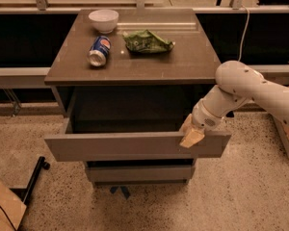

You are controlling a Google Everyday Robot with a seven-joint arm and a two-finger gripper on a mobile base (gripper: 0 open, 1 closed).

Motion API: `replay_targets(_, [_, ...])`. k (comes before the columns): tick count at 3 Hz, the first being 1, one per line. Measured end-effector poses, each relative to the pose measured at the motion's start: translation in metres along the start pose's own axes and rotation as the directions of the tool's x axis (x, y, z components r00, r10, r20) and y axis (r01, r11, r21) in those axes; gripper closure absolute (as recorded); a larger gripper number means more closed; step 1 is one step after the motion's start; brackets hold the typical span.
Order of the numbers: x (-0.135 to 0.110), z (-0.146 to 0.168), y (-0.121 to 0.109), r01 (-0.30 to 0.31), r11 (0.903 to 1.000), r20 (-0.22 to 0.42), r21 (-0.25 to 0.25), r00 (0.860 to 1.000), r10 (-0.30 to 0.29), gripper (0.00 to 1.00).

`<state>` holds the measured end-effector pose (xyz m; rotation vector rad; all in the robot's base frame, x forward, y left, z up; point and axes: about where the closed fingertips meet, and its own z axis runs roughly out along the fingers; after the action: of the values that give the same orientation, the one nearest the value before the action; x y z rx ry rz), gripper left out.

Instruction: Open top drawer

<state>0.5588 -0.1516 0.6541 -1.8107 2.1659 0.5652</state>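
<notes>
The top drawer (115, 146) is a wide grey-brown handleless front, pulled well out from under the cabinet's tabletop (135, 64); its dark inside shows and looks empty. My gripper (191, 134) sits at the drawer front's upper edge near its right end, with the tan fingertips (192, 137) hooked over the edge. The white arm reaches in from the right. A narrower grey drawer front (139, 172) sits closed below it.
On the tabletop lie a white bowl (103, 19), a blue soda can on its side (99, 51) and a green chip bag (148, 41). A black stand leg (33, 179) and a cardboard piece (4, 206) lie on the speckled floor at left.
</notes>
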Motion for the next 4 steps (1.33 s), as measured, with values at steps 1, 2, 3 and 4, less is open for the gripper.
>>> replay_targets(1, [0.038,0.003,0.035,-0.043,0.9966,-0.037,-0.07,0.998,0.041,0.03])
replay_targets(2, [0.038,0.003,0.035,-0.044,0.9965,-0.038,-0.071,0.998,0.041,0.0])
replay_targets(3, [0.073,0.002,0.065,-0.095,0.9878,-0.072,-0.124,0.994,0.087,0.27])
replay_targets(4, [0.071,-0.001,0.065,-0.095,0.9878,-0.072,-0.124,0.994,0.087,0.5])
